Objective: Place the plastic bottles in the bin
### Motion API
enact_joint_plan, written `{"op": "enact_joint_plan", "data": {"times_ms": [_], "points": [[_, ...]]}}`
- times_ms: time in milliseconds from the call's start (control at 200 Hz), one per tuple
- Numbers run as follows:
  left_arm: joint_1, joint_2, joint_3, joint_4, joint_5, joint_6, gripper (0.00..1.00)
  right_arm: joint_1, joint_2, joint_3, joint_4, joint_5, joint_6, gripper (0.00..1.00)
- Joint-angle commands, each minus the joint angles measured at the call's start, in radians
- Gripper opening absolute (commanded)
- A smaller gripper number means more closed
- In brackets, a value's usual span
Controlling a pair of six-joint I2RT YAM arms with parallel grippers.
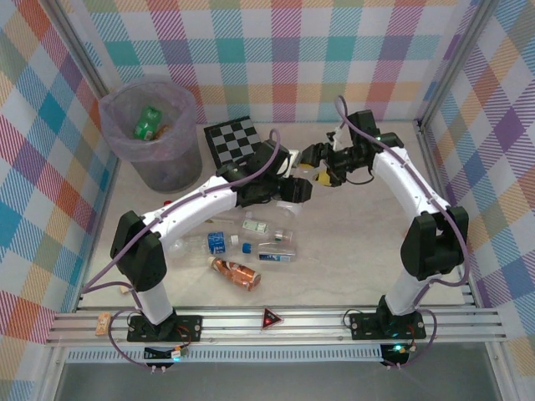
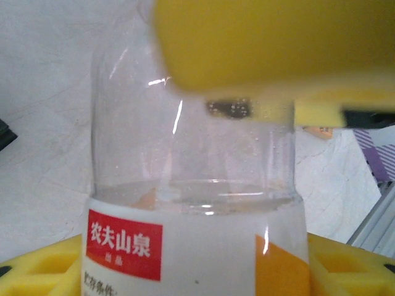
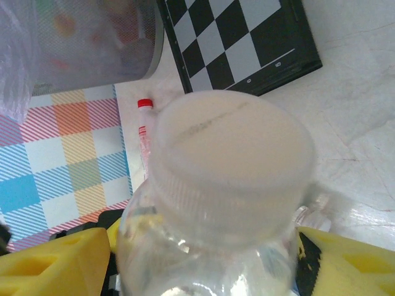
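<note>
**Clear bottle (image 2: 191, 154) marked 农夫山泉, between both claws near the middle of the surface (image 1: 351, 251)**

The left claw (image 2: 197, 274) is closed on the bottle's glossy white label (red patch, orange mark), with its yellow foam pads (image 2: 43, 271) against both sides. The right claw (image 3: 203, 265) flanks the neck under the ridged white cap (image 3: 231, 160); whether it grips I cannot tell. The round grey bin (image 1: 167, 171), lined with a thin lilac bag (image 1: 117, 125), stands in the far-left corner and holds a green bottle (image 1: 149, 121). Other bottles (image 1: 236, 272) lie near the near edge.

A clear bottle (image 2: 194, 154) carries a white-and-orange label (image 2: 207, 262) whose red patch (image 2: 124, 243) reads "农夫山泉" in white characters. Smaller print beneath begins "贮存条件"; the rest is cut off.
</note>
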Motion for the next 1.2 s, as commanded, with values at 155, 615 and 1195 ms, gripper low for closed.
{"op": "enact_joint_plan", "data": {"times_ms": [155,615,1195], "points": [[0.008,-0.037,-0.010,-0.021,-0.027,-0.005,0.57,-0.133,-0.159,0.041,-0.116,0.026,-0.052,0.78],[0.293,0.002,0.555,-0.382,-0.137,0.266,0.47,-0.200,-0.248,-0.127,-0.087,0.032,-0.078,0.78],[0.932,0.043,0.662,-0.266,-0.062,0.117,0.34,-0.201,-0.275,-0.221,-0.079,0.019,-0.109,0.78]]}}
